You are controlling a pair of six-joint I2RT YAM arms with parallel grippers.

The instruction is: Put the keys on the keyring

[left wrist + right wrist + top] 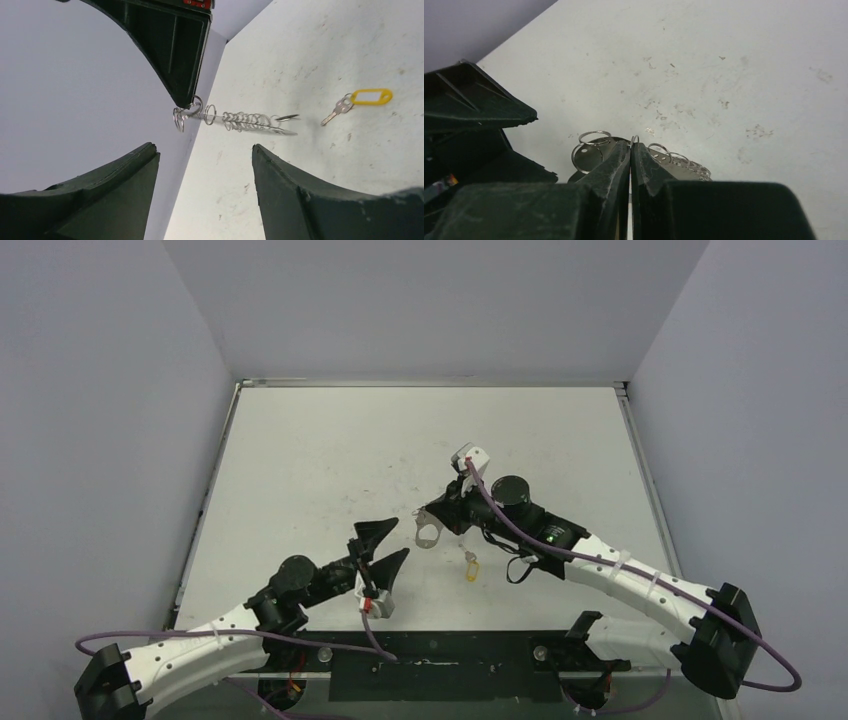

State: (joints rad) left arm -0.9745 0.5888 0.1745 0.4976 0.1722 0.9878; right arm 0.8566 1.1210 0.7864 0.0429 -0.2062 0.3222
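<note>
Your right gripper (pixel 437 518) sits just right of centre in the top view, clenched on the keyring (pixel 430 534). In the right wrist view its two fingers (pixel 611 167) meet tip to tip low in the middle of the frame. The keyring is pinched between them, and its small rings (pixel 674 161) poke out on either side.

Your left gripper (pixel 390 547) is released and holds nothing. Its jaws stand wide apart, to the lower left of the keyring, near it but not touching.

In the left wrist view you look between those jaws at the keyring, seen edge-on at mid-frame. Its rings are strung in a row, and the left end is held by the right gripper coming in from the top. You cannot tell whether the keyring touches the table (pixel 300 460).

One key (pixel 336 111) with a yellow tag (pixel 372 96) lies flat on the table. In the top view it is just to the lower right of the keyring, apart from both grippers.
</note>
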